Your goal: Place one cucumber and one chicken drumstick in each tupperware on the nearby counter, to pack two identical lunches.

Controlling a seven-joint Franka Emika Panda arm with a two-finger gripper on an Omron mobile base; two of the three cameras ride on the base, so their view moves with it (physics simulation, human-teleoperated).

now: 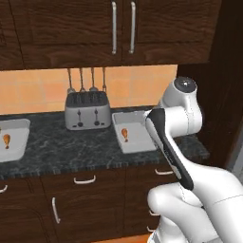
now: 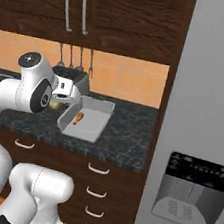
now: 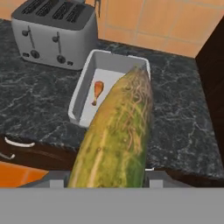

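- The claw (image 3: pixel 107 183) is seen closed about one end of a cucumber (image 3: pixel 116 131), which is pinched between the two finger tips at the bottom of the hand view; the jaws are held partly apart by the cucumber's thickness.
- The cucumber is carried lengthwise away from the hand, its free end pointing over the nearer tupperware (image 3: pixel 85 89) on the counter (image 3: pixel 39 113).
- The cucumber is judged to be stiff and fairly light, with a smooth, rounded skin that is likely to roll or slip between flat pads; because it is gripped near one end, some droop or swing of the long free part is to be expected.
- A hold nearer its middle would be judged steadier, though the present grip appears adequate for a short carry.
- One chicken drumstick (image 3: pixel 97 92) is already lying in this tupperware, towards its left wall as the hand view shows it; bare floor is left beside it for the cucumber.
- In the left base view a second tupperware (image 1: pixel 14 137) is seen well apart at the left edge of the counter, with a drumstick (image 1: pixel 6 140) in it and no cucumber visible.
- A steel toaster (image 1: pixel 87 110) stands between the two containers, against the tiled wall.
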